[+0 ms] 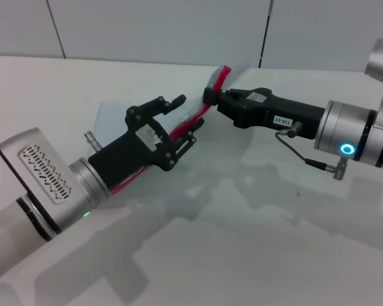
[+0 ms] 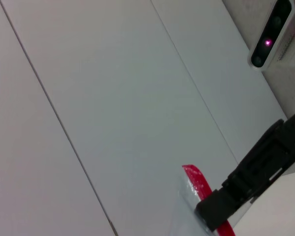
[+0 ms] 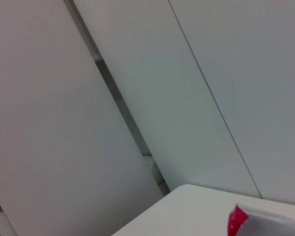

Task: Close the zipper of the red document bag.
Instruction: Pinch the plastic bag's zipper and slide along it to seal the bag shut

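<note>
The red document bag (image 1: pixel 112 113) is a translucent pale pouch, raised off the white table at its far end. Its zipper (image 1: pixel 186 122) is a bright red strip running from beside my left wrist up to the tip (image 1: pixel 225 69). My left gripper (image 1: pixel 181 121) stands open, one finger on each side of the red strip. My right gripper (image 1: pixel 210 97) comes in from the right and is shut on the zipper near the raised end. In the left wrist view the zipper (image 2: pixel 197 181) shows with the right gripper (image 2: pixel 221 209) clamped on it. The right wrist view shows the zipper end (image 3: pixel 237 221).
The white table (image 1: pixel 242 242) spreads wide in front of both arms. Grey wall panels (image 1: pixel 159 29) stand behind it. The right arm's wrist camera (image 2: pixel 272 34) shows in the left wrist view.
</note>
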Robot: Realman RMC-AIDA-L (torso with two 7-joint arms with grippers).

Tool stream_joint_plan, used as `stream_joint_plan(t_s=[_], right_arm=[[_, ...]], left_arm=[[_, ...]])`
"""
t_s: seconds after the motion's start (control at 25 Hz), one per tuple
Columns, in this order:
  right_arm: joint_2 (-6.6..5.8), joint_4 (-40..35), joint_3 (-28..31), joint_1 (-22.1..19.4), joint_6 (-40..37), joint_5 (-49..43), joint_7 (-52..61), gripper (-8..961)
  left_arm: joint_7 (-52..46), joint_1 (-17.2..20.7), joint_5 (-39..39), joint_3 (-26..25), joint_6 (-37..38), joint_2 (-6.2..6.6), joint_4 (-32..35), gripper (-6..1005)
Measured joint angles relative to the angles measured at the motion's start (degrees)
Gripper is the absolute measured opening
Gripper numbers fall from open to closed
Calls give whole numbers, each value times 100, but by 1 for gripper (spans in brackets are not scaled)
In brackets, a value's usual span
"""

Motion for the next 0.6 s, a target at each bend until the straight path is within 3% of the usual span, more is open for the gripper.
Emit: stream_joint_plan(t_s=[0.12, 0.32, 0.6], right_arm=[[0, 0, 0, -3, -18, 0, 0, 61], [0, 0, 0, -9, -18, 0, -1, 67], [0, 0, -2, -12, -18, 0, -2, 75]], left_arm=[[1, 2, -1, 17, 0, 0, 0, 533], [31, 11, -2, -3, 0, -5, -3, 342], [378, 19, -3, -2, 0, -9, -117, 256]])
